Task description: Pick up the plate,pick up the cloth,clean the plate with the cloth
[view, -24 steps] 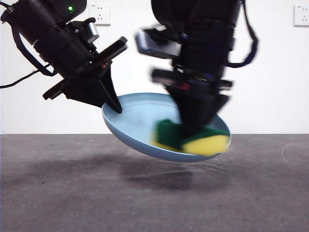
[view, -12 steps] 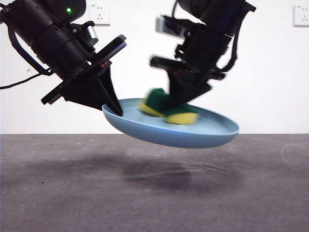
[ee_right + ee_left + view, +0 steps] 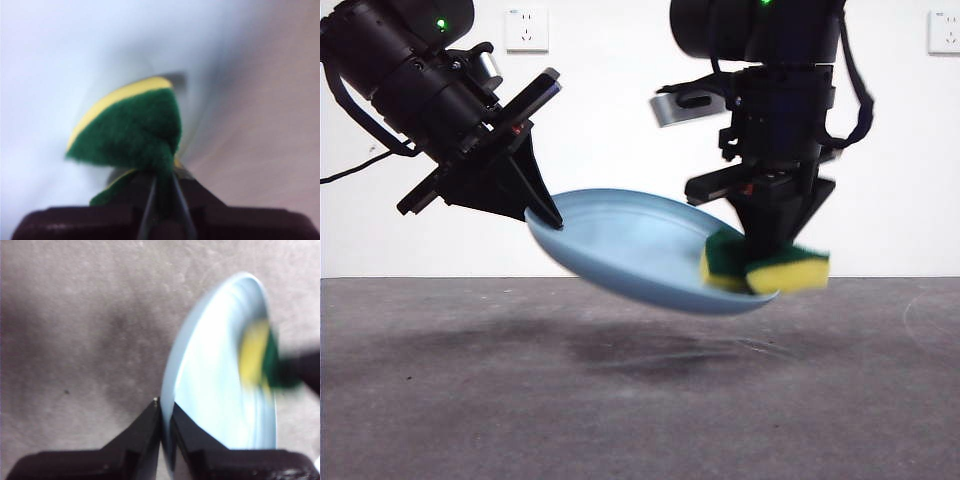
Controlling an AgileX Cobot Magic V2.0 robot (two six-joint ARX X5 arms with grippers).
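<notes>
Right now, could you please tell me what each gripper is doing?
Left gripper: shut on the rim of the light-blue plate, held tilted above the table.
Right gripper: shut on the yellow-and-green sponge, at the plate's far edge.

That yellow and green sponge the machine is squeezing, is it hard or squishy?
Probably squishy: the rectangular yellow foam sponge with a dark green scouring layer puckers where the right tool pinches it. It is likely light, since a narrow grip holds it. It probably drags rather than slides on the round light-blue plate, given its yellow foam face.
</notes>
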